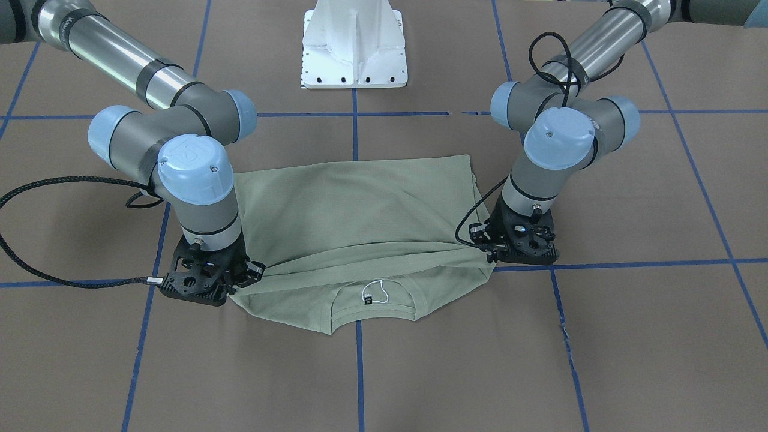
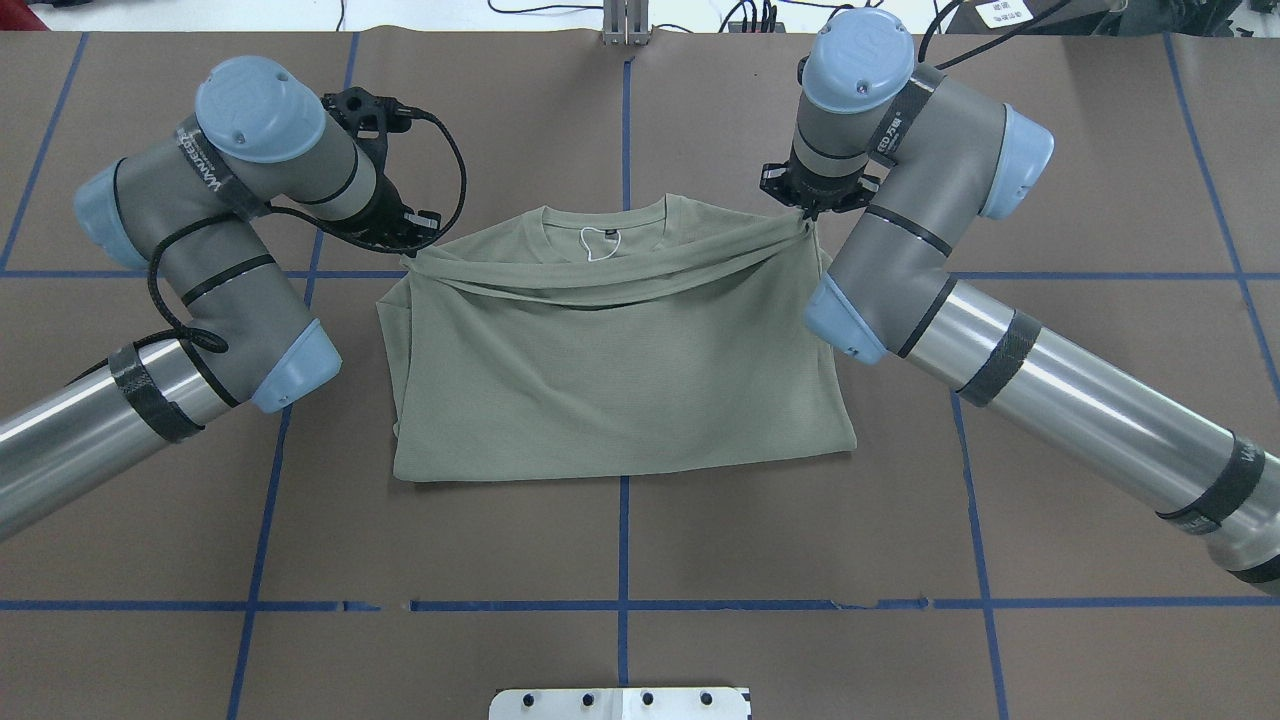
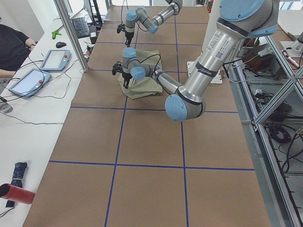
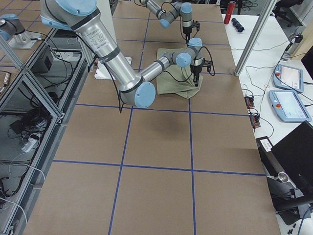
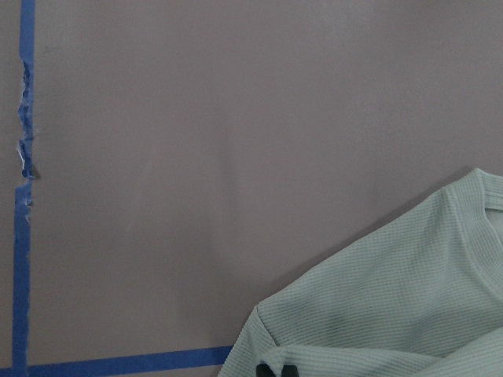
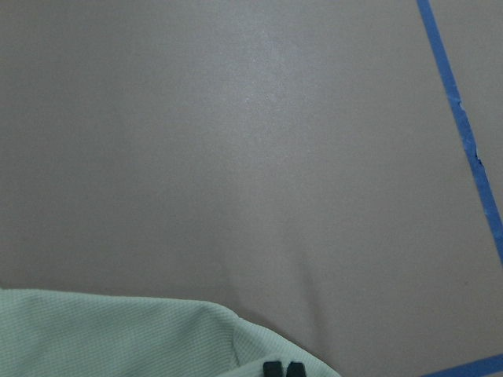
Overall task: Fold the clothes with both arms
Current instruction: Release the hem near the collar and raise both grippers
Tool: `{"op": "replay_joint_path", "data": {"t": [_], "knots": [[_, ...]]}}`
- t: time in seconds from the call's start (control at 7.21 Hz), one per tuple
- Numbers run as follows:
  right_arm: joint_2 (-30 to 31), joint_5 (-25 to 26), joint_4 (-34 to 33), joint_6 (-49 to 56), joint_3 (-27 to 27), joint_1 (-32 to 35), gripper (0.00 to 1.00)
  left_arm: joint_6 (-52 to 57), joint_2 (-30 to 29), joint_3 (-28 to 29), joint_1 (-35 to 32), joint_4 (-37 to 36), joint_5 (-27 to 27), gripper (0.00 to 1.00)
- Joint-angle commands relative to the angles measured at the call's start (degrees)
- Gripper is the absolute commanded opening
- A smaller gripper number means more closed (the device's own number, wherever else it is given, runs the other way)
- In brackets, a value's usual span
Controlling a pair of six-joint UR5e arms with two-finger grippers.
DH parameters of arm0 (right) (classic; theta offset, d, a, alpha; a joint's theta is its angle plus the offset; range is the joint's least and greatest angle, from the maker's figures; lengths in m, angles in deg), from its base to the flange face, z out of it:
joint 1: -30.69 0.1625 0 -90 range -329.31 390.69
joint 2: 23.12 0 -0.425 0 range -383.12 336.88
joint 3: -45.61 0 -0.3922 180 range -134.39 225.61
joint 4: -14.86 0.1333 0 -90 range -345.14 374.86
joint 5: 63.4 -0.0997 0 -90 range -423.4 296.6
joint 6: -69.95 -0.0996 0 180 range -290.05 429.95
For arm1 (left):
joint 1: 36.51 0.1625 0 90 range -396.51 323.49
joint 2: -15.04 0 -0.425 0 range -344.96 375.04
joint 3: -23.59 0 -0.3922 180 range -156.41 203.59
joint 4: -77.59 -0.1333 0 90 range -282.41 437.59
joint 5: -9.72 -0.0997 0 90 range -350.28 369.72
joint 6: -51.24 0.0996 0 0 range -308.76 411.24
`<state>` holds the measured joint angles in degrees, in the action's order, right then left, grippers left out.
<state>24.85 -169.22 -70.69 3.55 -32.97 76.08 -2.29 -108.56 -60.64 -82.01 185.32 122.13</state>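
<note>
One sage-green shirt (image 2: 620, 380), lying centre frame on one brown counter (image 2: 620, 560), one left end effector (image 2: 405, 240) clamped on fold's upper-left corner, one right end effector (image 2: 806, 215) clamped on its upper-right corner.

**Robotics laboratory.** A table (image 3: 142, 189) covered in brown paper is carrying a blue tape grid (image 2: 622, 540) and a white pedestal (image 1: 354, 45). Aluminium framing (image 3: 71, 35) is standing at its edges. Teach pendants (image 3: 27, 81) and a keyboard (image 3: 81, 27) are lying on the side bench (image 3: 42, 142), where a person (image 3: 12, 47) is sitting.
</note>
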Motion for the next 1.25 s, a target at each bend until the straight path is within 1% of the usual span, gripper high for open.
{"op": "replay_joint_path", "data": {"t": [0.0,0.28,0.42,0.55,0.69,0.83,0.97,1.11], "knots": [[0.3,0.0,0.0,0.4,0.0,0.1,0.00,0.0,0.0,0.0,0.1,0.0,0.0,0.00],[0.5,0.1,0.0,0.6,0.1,0.0,0.00,0.0,0.1,0.0,0.1,0.1,0.2,0.00],[0.9,0.1,0.1,0.5,0.1,0.0,0.18,0.0,0.1,-0.1,0.0,0.2,0.2,0.13],[1.3,0.7,0.6,0.6,0.2,-0.6,0.99,0.4,0.4,-0.1,0.1,1.2,0.0,0.99],[1.3,0.7,1.3,1.0,-0.3,-0.3,1.00,0.7,2.0,-0.9,0.0,3.6,0.5,1.00],[1.5,-0.6,1.4,4.3,-0.5,0.4,1.00,0.6,2.8,-3.5,0.1,3.5,0.7,1.00],[2.5,-4.3,1.7,9.1,-1.1,2.0,1.00,0.0,6.7,-9.6,0.4,3.5,0.8,1.00],[6.1,-6.9,1.7,13.2,-4.8,3.4,1.00,-1.0,11.7,-16.9,2.1,3.4,0.7,1.00]]}}
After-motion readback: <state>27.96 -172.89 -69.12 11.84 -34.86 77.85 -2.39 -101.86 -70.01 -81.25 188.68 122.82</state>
